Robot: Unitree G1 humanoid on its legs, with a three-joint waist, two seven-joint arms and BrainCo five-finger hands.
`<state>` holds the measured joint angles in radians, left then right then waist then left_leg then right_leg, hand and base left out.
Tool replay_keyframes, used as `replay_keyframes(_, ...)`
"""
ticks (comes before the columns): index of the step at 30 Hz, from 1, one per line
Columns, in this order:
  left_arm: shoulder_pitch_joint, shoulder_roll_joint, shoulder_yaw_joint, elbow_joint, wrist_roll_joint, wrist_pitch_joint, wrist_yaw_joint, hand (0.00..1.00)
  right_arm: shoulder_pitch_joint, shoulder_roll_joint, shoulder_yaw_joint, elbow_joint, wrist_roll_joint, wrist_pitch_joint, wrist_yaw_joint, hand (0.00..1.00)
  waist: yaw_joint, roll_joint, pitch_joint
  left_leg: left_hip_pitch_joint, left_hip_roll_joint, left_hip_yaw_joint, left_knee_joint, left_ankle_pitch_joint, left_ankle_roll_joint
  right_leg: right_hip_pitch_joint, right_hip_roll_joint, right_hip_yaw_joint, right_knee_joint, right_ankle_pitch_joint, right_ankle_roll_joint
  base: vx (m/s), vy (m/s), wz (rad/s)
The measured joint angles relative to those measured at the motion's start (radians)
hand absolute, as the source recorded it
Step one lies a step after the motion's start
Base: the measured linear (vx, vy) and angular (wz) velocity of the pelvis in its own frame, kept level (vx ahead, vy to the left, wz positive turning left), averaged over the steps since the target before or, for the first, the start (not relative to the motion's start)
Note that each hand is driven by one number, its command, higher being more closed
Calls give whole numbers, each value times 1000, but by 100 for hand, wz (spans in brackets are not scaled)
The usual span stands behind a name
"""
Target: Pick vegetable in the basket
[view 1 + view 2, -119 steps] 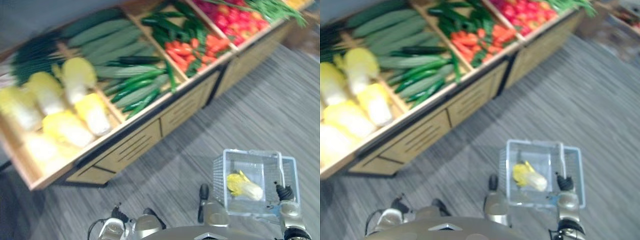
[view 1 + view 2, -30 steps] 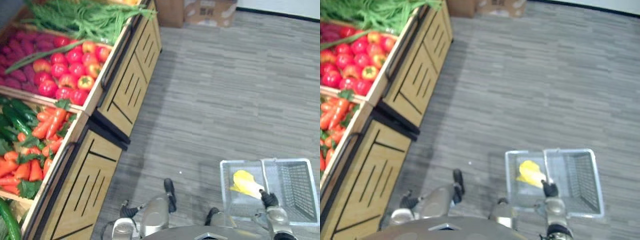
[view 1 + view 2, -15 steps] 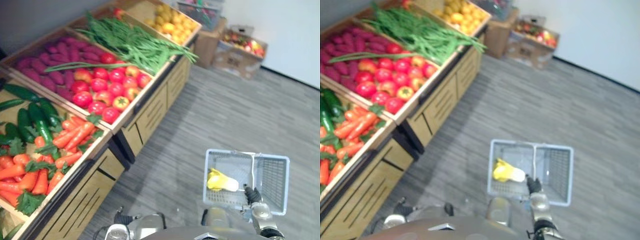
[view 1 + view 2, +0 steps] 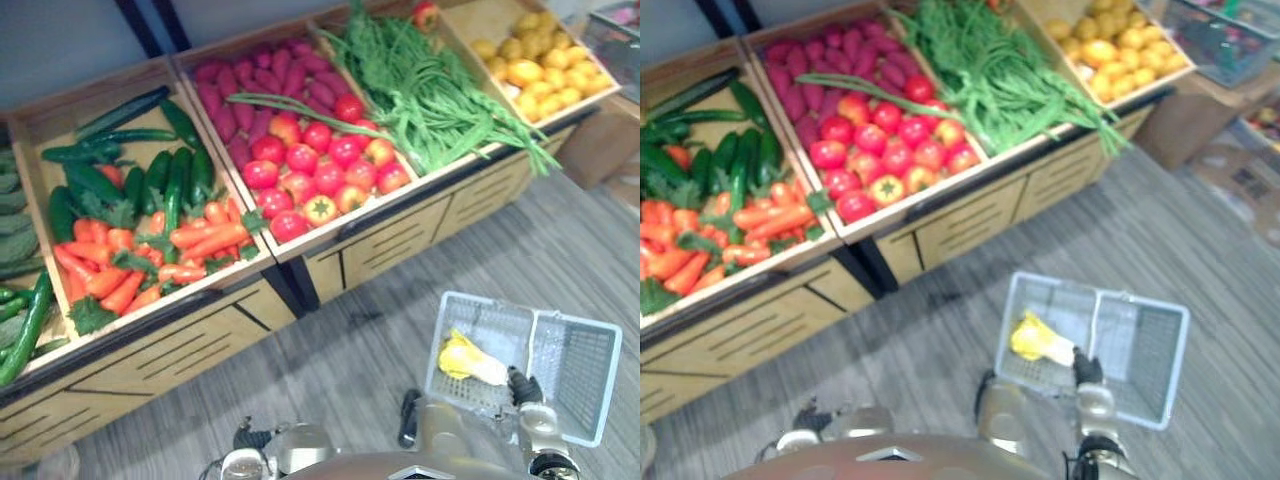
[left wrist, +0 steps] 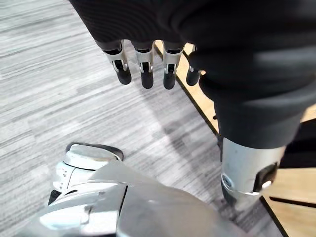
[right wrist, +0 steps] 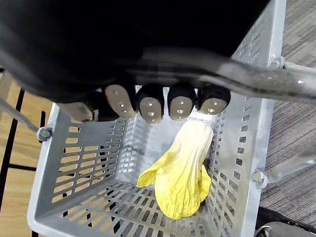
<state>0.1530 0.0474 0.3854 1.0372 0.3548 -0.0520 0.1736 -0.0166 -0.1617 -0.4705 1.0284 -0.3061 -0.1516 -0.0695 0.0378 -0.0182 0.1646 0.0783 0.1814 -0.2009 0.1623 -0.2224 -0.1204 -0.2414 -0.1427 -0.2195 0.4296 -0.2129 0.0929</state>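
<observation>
My left hand (image 5: 142, 64) hangs over the grey floor (image 5: 44, 94) with its fingers straight and slack, holding nothing; my right hand (image 6: 163, 101) is curled round the basket's handle (image 6: 256, 81).
On the head cameras the wooden bench (image 4: 200, 340) runs across the top. Its left bin holds cucumbers (image 4: 175, 180) and carrots (image 4: 120, 265). The next holds purple sweet potatoes (image 4: 235, 95) and tomatoes (image 4: 320, 165), then come long green beans (image 4: 420, 85) and yellow round produce (image 4: 535, 65). Lower right, the grey plastic basket (image 6: 74, 163) is held by its handle. One napa cabbage (image 6: 180, 173), with yellow leaves and a white stalk, lies on the basket's bottom close along one wall.
</observation>
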Motion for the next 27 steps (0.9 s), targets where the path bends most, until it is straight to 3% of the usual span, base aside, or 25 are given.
replay_keyframes(1, 1, -2, 7, 0, -1, 1, 0, 0, 0, 0, 5, 6, 0, 0, 6, 100, -5, 11, -11, -33, 13, -17, -1, 29, -16, 8, 2, -23, -4, 2, -10, 299, -183, 97)
replay_keyframes(3, -2, -2, 7, -4, -3, 1, -2, 0, 1, -3, -10, 43, 1, 10, 8, 100, -11, 0, -16, -92, 5, 18, 21, 110, -37, 68, -27, -90, -58, 3, -15, 335, -96, 156)
replay_keyframes(4, -4, 3, 3, -12, -17, 2, -2, 0, 6, -6, -34, 62, 2, 18, 8, 100, -14, -11, -16, -114, -10, 82, 42, 159, -38, 103, -53, -131, -61, 3, -15, 325, -80, 206)
replay_keyframes(5, -19, -5, -12, -14, -34, 10, 1, 0, 10, -20, -65, 82, 15, 20, 5, 100, -33, -6, -9, -126, -9, 211, 72, 227, -17, 69, -97, -143, 85, 14, -58, 160, -49, 190)
replay_keyframes(6, -27, -12, -17, -3, -37, 16, 5, 0, 1, -38, -77, 81, 43, 19, -1, 100, -44, 26, -2, -136, 43, 309, 87, 233, -10, 30, -71, -126, 87, -19, -25, 122, -67, 154)
replay_keyframes(7, -32, -7, -19, 2, -37, 19, 8, 0, 1, -43, -75, 78, 46, 18, -11, 100, -47, 52, -5, -141, 82, 368, 94, 228, -17, 68, -22, -108, -108, 11, -32, 129, -95, 126)
replay_keyframes(8, -45, 19, -17, 6, -36, 16, 10, 0, 7, -36, -61, 65, 36, 15, -14, 100, -51, 29, 16, -153, 81, 456, 139, 224, -21, 127, -18, -107, -355, 233, -46, 129, -93, 105)
replay_keyframes(9, -56, 5, -35, 16, -36, 13, 12, 0, 10, -56, -41, 70, 26, 21, -12, 100, -47, 43, 5, -161, 80, 492, 77, 205, -27, 130, -14, -136, -357, 250, -50, 149, -47, 95)
replay_keyframes(11, -56, -25, -31, 14, -36, 10, 17, 0, 6, -80, -19, 67, 15, 20, -9, 100, -42, 63, 2, -141, 36, 523, -70, 288, -12, 131, -7, -163, -376, 248, -47, 80, 38, 44)
replay_keyframes(14, -50, -24, -23, 21, -35, 12, 17, 0, 0, -54, -23, 71, 13, 21, -7, 100, -35, 79, -7, -128, 38, 509, -163, 294, -16, 143, 27, -188, -429, 255, -42, 22, 31, 28)
replay_keyframes(18, -27, -15, -22, 29, -29, 19, 16, 0, 0, -12, -14, 83, 42, 20, -8, 100, -33, 62, -5, -97, 23, 496, -174, 285, -20, 179, 14, -198, -433, 259, -35, -30, 67, 14)
replay_keyframes(19, -42, 35, -46, 38, -26, 18, 15, 0, 34, -3, 85, 44, 49, 18, -8, 100, -58, 24, -27, -75, -21, 519, -176, 204, -8, 177, -9, -131, -465, 298, 2, 0, 0, 0)
replay_keyframes(27, -44, 41, -46, 38, -26, 18, 15, 0, 34, -3, 85, 44, 49, 18, -3, 100, -60, 24, -27, -64, -20, 532, -180, 203, -9, 179, -7, -118, -465, 298, 2, 0, 0, -3)
